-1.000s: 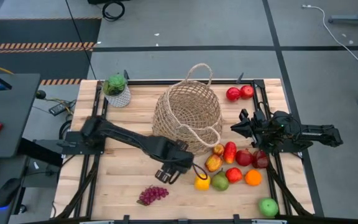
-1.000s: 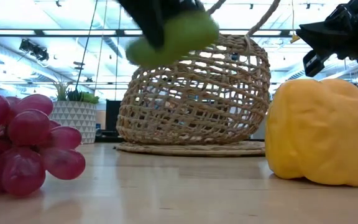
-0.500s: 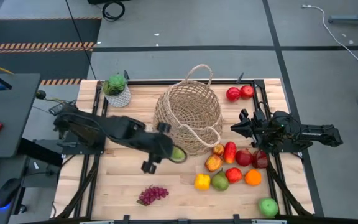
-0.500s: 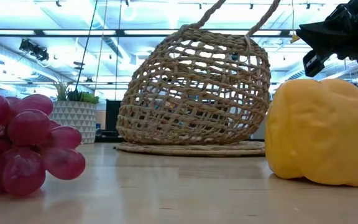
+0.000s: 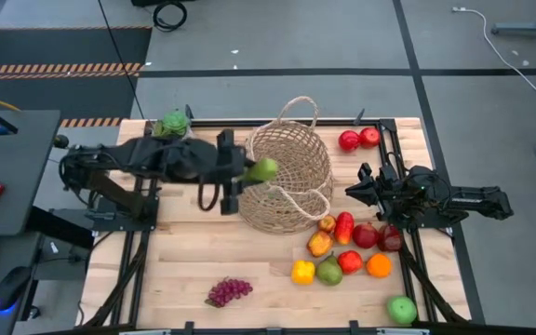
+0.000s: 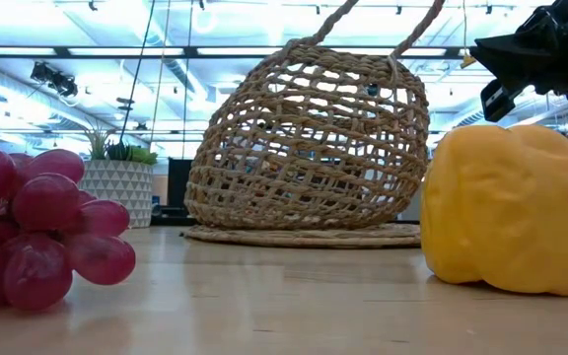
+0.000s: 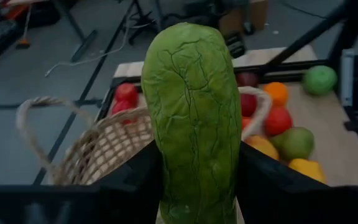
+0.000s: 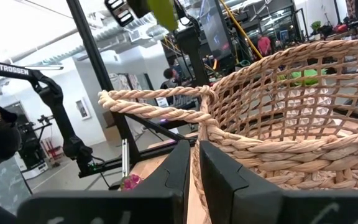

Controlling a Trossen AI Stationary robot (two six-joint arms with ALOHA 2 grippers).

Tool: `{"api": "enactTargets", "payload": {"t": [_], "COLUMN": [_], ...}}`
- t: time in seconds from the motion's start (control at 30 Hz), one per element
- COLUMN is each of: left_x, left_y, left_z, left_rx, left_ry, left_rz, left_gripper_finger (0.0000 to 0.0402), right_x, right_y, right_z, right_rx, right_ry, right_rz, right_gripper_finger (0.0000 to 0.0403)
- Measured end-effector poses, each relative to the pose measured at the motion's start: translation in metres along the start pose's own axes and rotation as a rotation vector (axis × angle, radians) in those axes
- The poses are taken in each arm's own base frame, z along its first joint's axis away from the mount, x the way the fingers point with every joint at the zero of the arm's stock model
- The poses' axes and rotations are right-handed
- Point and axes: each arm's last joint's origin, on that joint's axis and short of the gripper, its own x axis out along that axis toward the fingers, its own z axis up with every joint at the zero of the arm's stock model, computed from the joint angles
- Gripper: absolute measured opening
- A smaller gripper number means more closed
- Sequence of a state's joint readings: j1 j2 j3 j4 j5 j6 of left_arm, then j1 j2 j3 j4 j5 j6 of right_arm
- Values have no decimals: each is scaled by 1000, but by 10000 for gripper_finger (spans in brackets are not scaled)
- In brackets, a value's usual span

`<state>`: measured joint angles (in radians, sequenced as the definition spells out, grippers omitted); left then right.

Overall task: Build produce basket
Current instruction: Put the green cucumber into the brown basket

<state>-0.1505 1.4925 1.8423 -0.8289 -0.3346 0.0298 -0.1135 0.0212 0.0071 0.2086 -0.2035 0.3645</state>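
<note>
Since a second ago the left arm has swung up from the fruit pile to the basket:
Table: wooden top, bearing the basket and the loose produce.
Basket: mid-table, tipped, mouth up and towards the left arm; nothing plainly inside it.
Right gripper: clenched, fingers touching, just beside the basket's near handle; whether it pinches the handle I cannot tell.
Left gripper: grasping the cucumber, raised at the basket's left rim.
Change: the cucumber was low by the pepper; now it hangs at the rim, so dropping it in looks next.
Left to do: the fruit by the basket, the grapes and the green apple still lie out.
Writing: "TROSSEN" on an arm in the right wrist view.
</note>
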Motion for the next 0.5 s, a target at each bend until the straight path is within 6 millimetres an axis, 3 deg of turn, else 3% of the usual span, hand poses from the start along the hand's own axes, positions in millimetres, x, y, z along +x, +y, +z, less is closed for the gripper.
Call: {"api": "enactTargets", "payload": {"t": [0.37, 0.5], "left_x": [7, 13], "left_y": [24, 25], "left_z": [-2, -6], "left_rx": [-47, 190], "left_ry": [15, 67], "left_rz": [73, 72], "left_gripper_finger": [167, 167], "right_x": [0, 0], "right_y": [0, 0], "right_z": [0, 0], "right_rx": [0, 0], "right_ry": [0, 0], "right_rz": [0, 0], "right_gripper_finger": [41, 41]}}
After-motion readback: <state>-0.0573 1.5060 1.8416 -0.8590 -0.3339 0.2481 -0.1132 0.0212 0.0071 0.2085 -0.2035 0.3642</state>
